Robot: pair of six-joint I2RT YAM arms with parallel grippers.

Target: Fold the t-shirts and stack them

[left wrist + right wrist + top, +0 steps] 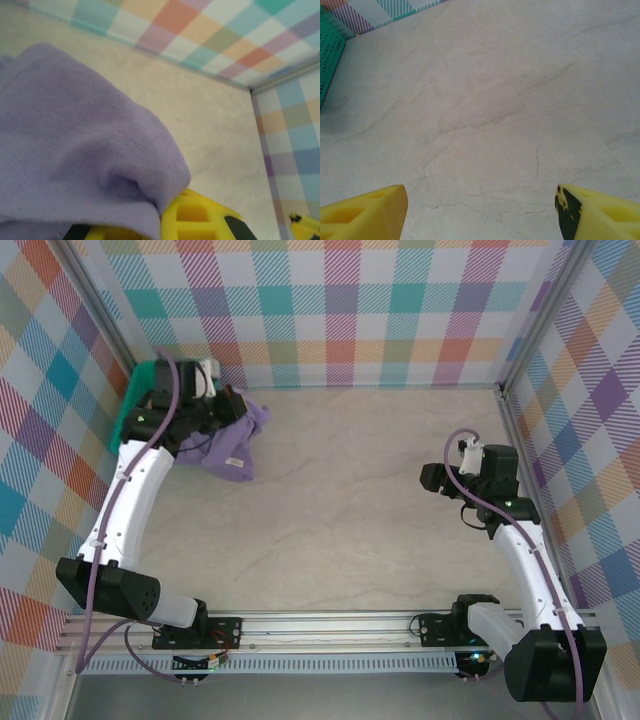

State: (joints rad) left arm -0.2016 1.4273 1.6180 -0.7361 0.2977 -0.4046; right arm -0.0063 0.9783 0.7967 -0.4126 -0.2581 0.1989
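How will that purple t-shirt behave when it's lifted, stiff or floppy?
Probably floppy: the purple t-shirt sags in soft bunched folds. Likely light for its size, since it looks like thin knit cloth. Part may trail on the table rather than lift cleanly.

Pastel plaid walls point(340, 310) enclose a pale marble-patterned tabletop point(350, 510), with metal posts point(545, 322) at the back corners.

One lavender t-shirt point(238, 445), one teal basket point(120, 420), two arms point(130, 490) point(525, 545).

I see one lavender t-shirt point(236, 446) point(75, 150), plain soft knit, unfolded, crumpled in a bunch at far left.
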